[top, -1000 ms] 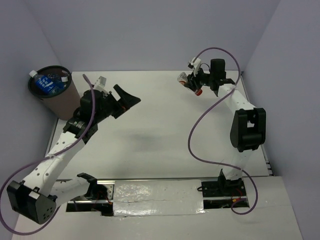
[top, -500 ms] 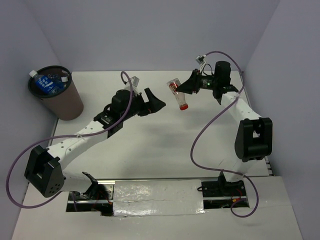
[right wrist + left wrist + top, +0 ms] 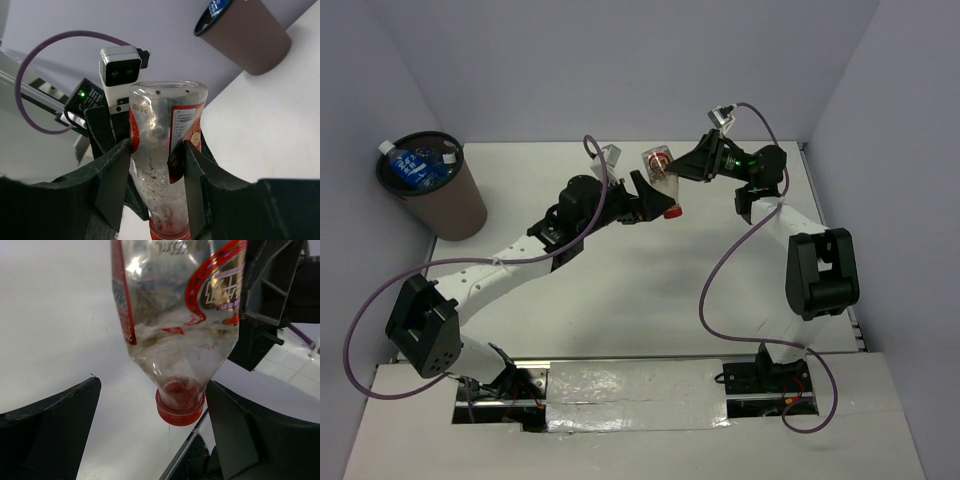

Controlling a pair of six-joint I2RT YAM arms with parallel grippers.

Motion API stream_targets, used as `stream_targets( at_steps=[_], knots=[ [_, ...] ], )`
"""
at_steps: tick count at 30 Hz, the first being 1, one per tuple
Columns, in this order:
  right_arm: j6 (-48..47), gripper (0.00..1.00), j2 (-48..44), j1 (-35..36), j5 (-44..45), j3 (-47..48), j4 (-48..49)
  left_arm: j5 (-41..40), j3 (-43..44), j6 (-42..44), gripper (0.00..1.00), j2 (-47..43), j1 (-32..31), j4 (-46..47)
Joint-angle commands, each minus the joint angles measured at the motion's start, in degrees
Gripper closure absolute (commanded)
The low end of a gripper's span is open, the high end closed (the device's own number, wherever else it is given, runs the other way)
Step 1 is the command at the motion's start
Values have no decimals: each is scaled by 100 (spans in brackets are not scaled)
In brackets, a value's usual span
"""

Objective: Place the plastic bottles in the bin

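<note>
The left arm stretches from its near corner diagonally over the worktop (image 3: 620, 290). Its claw (image 3: 642, 197) is spread wide, one finger on each side of the red cap (image 3: 180, 407) of the red-labelled bottle (image 3: 175, 315). A gap shows beside the cap on one side. On the other side I cannot tell whether the finger touches the bottle. That bottle hangs cap down above the mid-rear worktop. Its base is cut off in the left wrist view and its label print is too blurred to read. The right arm rises at the right side with its forearm turned leftward. Its claw (image 3: 156, 150) pinches the bottle's body. At the far left stands the bin (image 3: 460, 215), where blue-labelled bottles (image 3: 420, 165) lie half hidden by the rim.
</note>
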Motion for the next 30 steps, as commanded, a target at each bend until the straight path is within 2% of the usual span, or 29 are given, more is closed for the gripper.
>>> stream_targets(
  at_steps=[1,6,9,12,14,15,17,18,20,21,22,23,24,25,26,27,28,29,30],
  knots=[
    [1227,90,127,102,108,147,1372,171,291,-16,1,143,-48,559],
    [1131,90,75,216,143,112,1268,320,300,-148,1,249,-66,857],
    [955,90,48,243,178,33,1136,487,300,-253,5,319,-66,1060],
    [946,90,83,234,178,24,1153,672,300,-324,14,372,-66,1121],
    [849,90,75,252,178,33,1092,751,230,-368,26,381,-66,1165],
    [797,90,57,234,178,42,1005,795,212,-385,36,372,-66,1157],
    [630,87,39,252,152,59,899,831,212,-324,49,346,-66,1078],
    [577,82,22,234,134,77,838,805,255,-289,62,302,-66,886],
    [358,75,13,234,55,95,750,804,308,-105,73,241,-40,639],
    [235,66,-31,243,20,130,593,822,361,-52,84,179,56,368],
    [-132,56,-57,243,-58,147,443,944,379,18,94,153,136,235],
    [-396,32,-127,243,-129,191,-20,1015,422,10,100,126,215,51],
    [-1260,1,-180,243,-208,296,-416,1067,475,27,100,48,433,-351],
    [-1904,0,-259,234,-191,366,-1020,1033,484,71,100,-32,548,-573],
    [-2598,0,-434,225,-130,472,-2566,989,484,150,100,-119,663,-775],
    [-3432,0,-505,208,-34,786,-3408,919,511,229,100,-338,794,-1003],
    [-5093,0,-549,225,237,1015,-4330,727,546,438,100,-462,1083,-1519],
    [-5806,0,-532,225,405,1522,-5923,621,642,554,100,-585,1260,-1846],
    [-6901,0,-515,225,572,1727,-6444,515,712,659,100,-830,1662,-2128]
  ],
)
